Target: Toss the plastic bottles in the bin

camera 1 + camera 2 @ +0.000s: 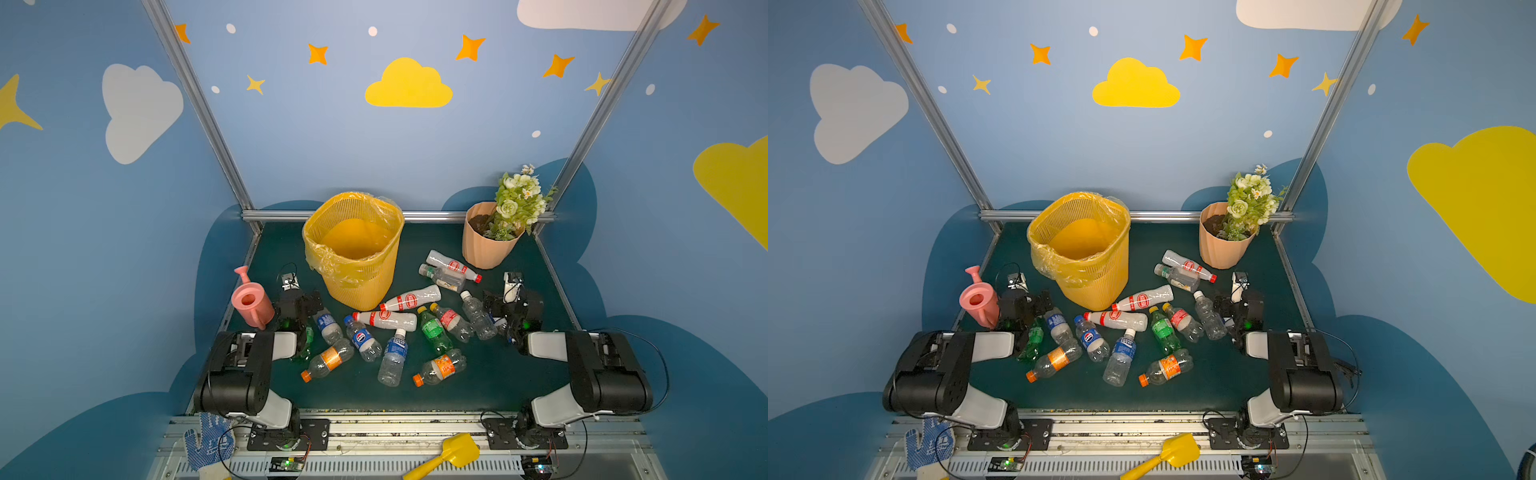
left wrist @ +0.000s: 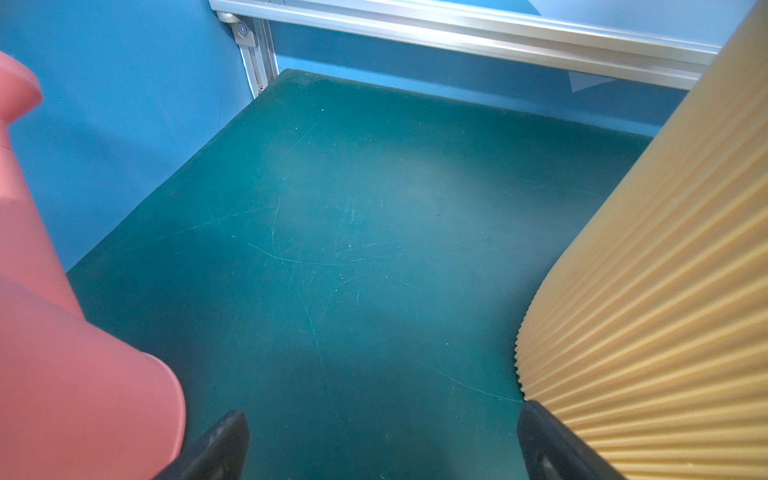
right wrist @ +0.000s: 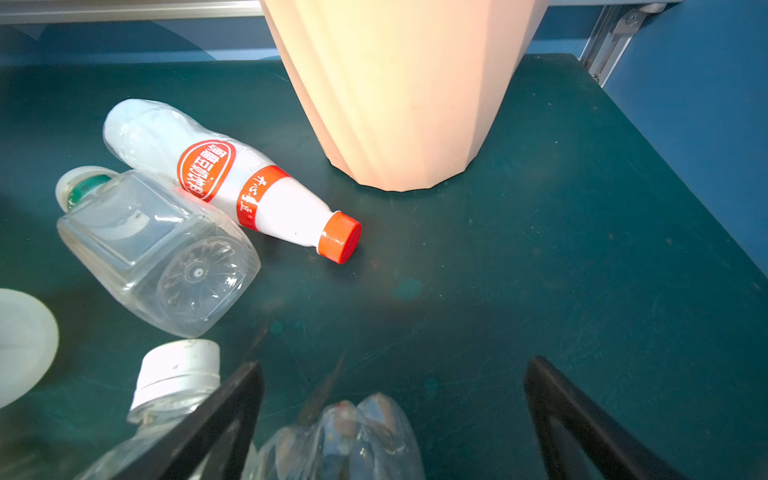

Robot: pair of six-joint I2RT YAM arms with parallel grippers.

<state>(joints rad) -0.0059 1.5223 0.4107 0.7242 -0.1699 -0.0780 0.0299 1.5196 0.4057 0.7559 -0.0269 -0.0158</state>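
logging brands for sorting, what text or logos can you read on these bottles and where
Nothing is clear enough to quote.
White bottle with red cap: white Chinese characters in a red oval and on a red band, seen askew, not reliably readable.
Blue-capped bottle: round red, white and blue logo, no words.
White-capped blue-label bottle: white lettering, blurred.
Orange-label bottle, green bottle: print too small.

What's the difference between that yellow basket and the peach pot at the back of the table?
The yellow ribbed bin is bigger than the peach flower pot. The bin has solid ribbed walls lined with a plastic bag; the pot's walls are solid too. The bin shows no contents; the pot holds soil and flowers. Both stand upright, wider at the top.
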